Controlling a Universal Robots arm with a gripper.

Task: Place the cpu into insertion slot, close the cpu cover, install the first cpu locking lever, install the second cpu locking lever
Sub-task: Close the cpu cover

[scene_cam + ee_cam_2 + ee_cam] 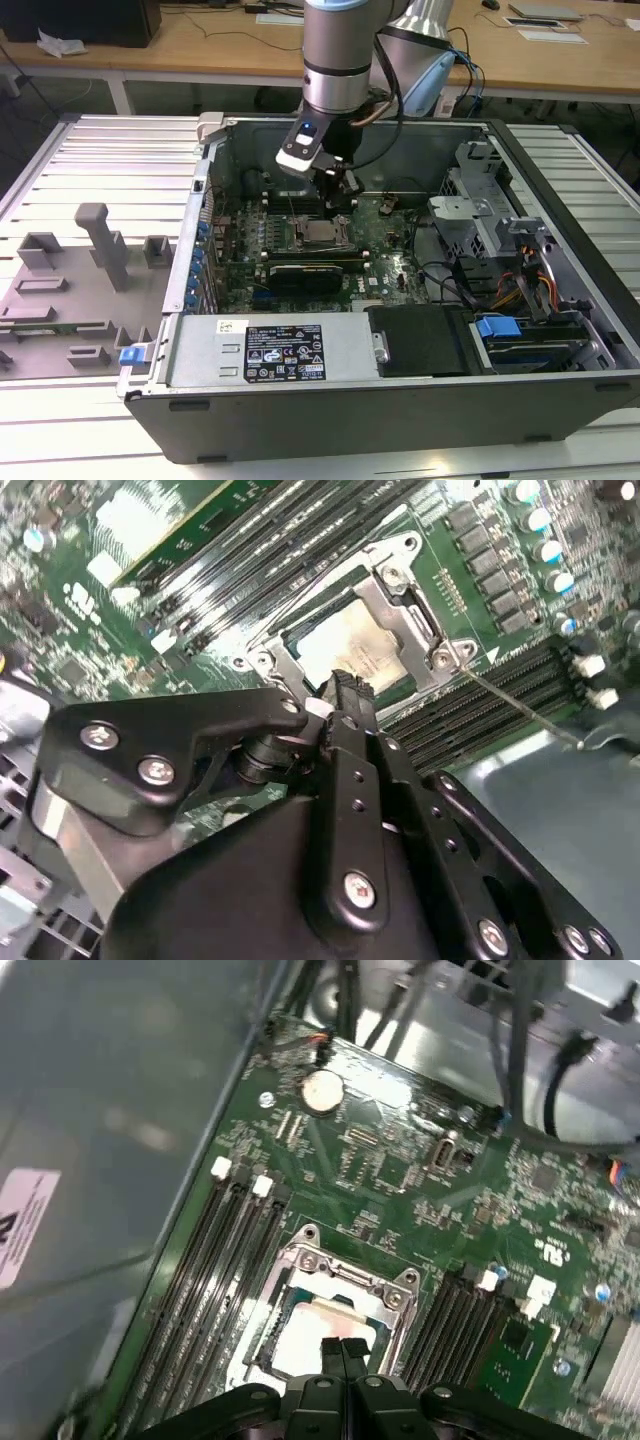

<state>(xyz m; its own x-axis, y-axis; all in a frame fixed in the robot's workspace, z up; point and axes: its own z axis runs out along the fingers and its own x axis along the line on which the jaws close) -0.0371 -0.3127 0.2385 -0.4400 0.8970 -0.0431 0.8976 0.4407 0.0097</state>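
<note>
Inside the open case (200, 250), near the green board's middle: insertion slot (318, 235) with the cpu (318, 1322) seated in it, cpu cover (300, 1260) lying flat around the chip. Just above it: gripper (338, 200), fingers (331, 1352) pressed together. Off the slot's corner: a thin cpu locking lever (520, 708), angled outward.

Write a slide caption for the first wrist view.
Shut gripper over the cpu, which sits framed by the lowered cpu cover.
</note>
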